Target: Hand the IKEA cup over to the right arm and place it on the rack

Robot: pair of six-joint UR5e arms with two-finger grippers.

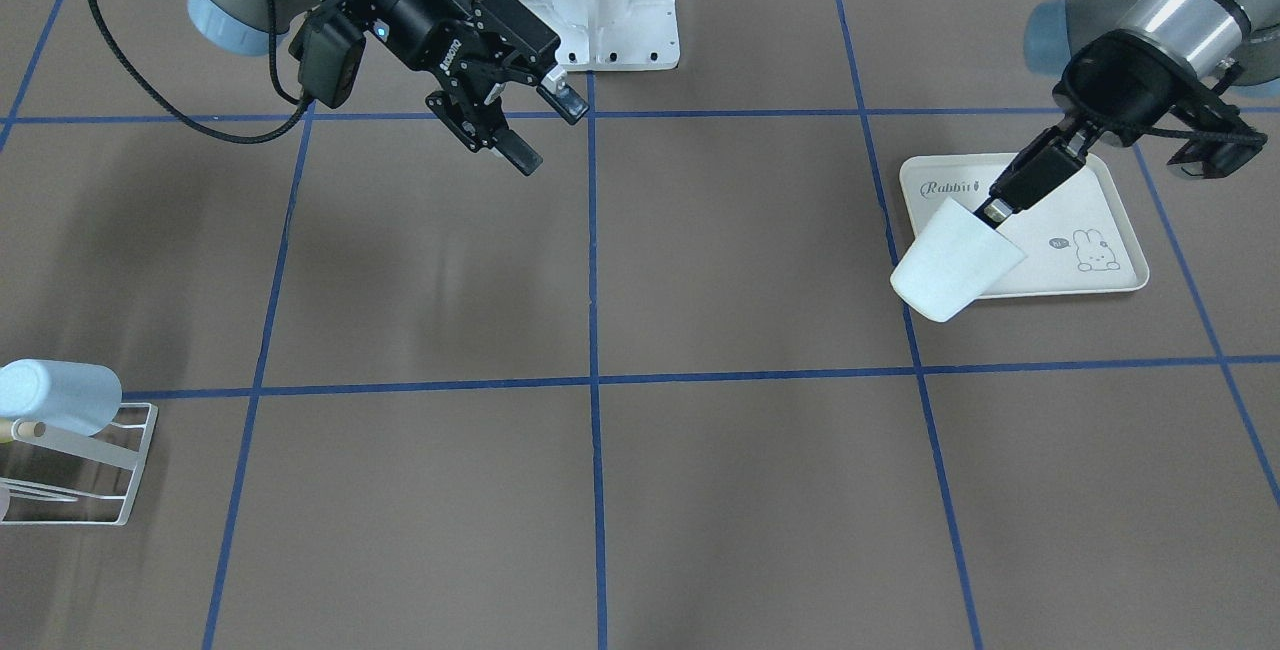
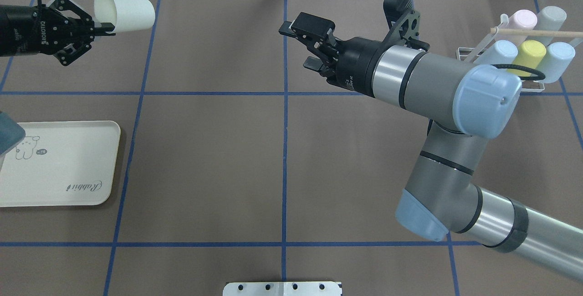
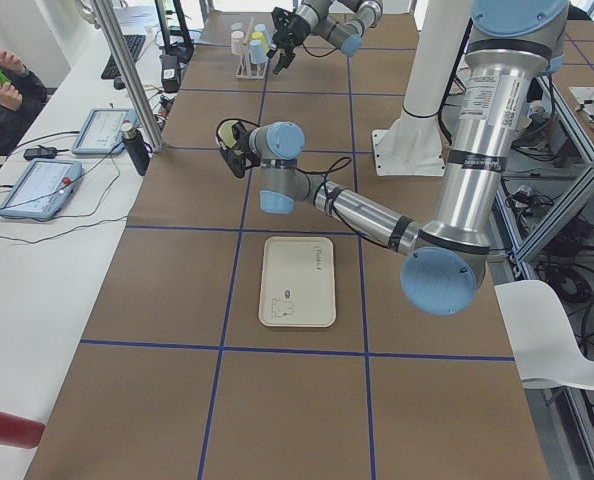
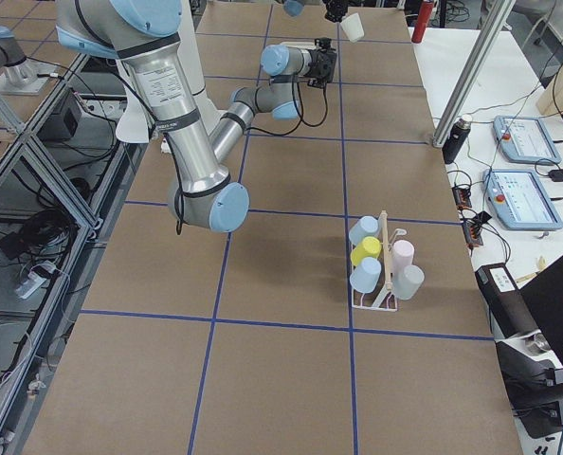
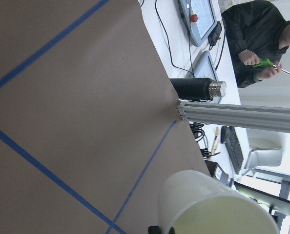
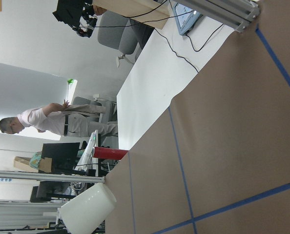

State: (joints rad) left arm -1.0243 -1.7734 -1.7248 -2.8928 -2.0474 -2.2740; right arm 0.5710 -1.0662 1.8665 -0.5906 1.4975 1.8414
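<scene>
A white IKEA cup (image 1: 955, 265) hangs tilted in the air, pinched at its rim by my left gripper (image 1: 993, 212), which is shut on it. From overhead the cup (image 2: 125, 10) lies on its side at the far left, mouth toward the left gripper (image 2: 104, 27). It also shows in the left wrist view (image 5: 218, 204) and the right wrist view (image 6: 86, 209). My right gripper (image 2: 296, 45) is open and empty, high over the table's middle, pointing toward the cup. The white wire rack (image 2: 469, 52) stands far right and holds several pastel cups.
The cream rabbit-print tray (image 2: 59, 164) lies bare on the robot's left side, below and behind the held cup. The rack (image 1: 140, 430) has a pale blue cup (image 1: 60, 395) on it. A white arm base (image 1: 600, 0) stands at the table's robot edge.
</scene>
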